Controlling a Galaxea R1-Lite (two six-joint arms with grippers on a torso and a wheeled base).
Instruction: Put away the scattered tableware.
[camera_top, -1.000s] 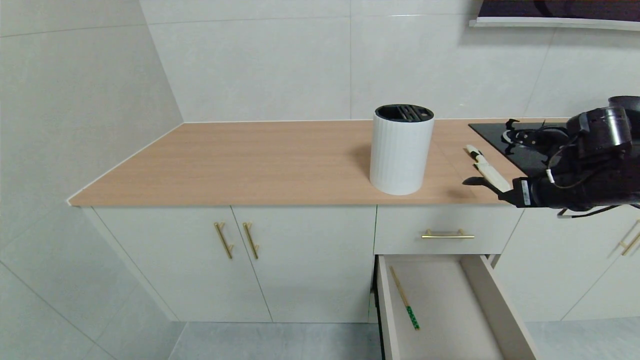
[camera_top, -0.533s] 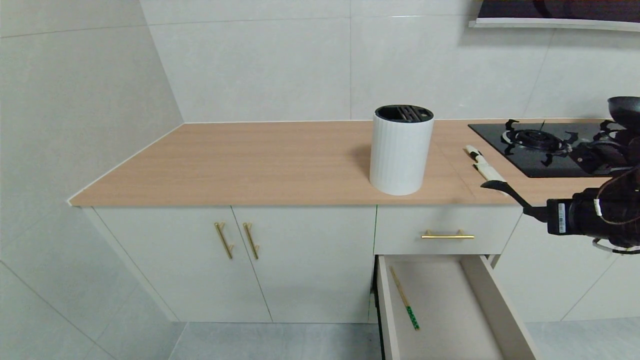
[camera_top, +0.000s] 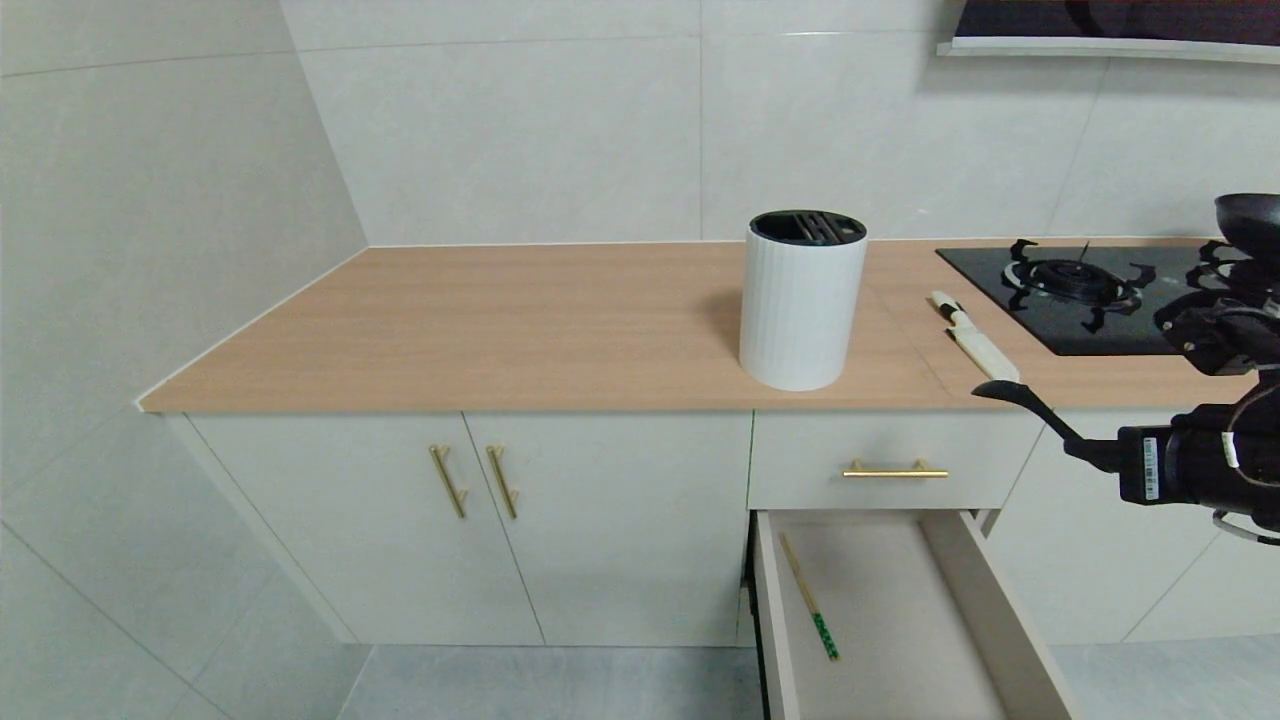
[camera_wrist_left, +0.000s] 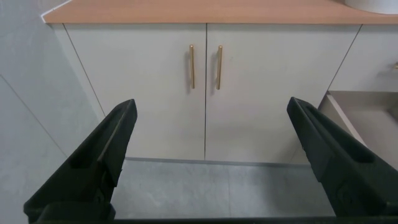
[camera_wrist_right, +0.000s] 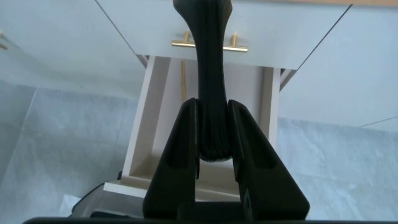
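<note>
In front of the counter (camera_top: 520, 320), near the open drawer (camera_top: 775, 600), the right gripper (camera_wrist_right: 212, 124) has its jaws pressed onto the handle of a black utensil (camera_top: 1020, 402). The utensil is slim and matte and curves at its far end; whether it is a spoon or a scoop I cannot tell.

The task looks partly done. One chopstick (camera_top: 808, 597), pale wood with a green patterned tip, already lies in the smooth beige drawer. The held utensil is not yet put away. A knife (camera_top: 968, 335) with a cream body and a dark band lies on the wood-grain counter, just beside the tall white ribbed holder (camera_top: 802, 310) with its black slotted top.

The left gripper (camera_wrist_left: 211, 106) hangs low before the cabinet doors, jaws spread wide and holding nothing.
</note>
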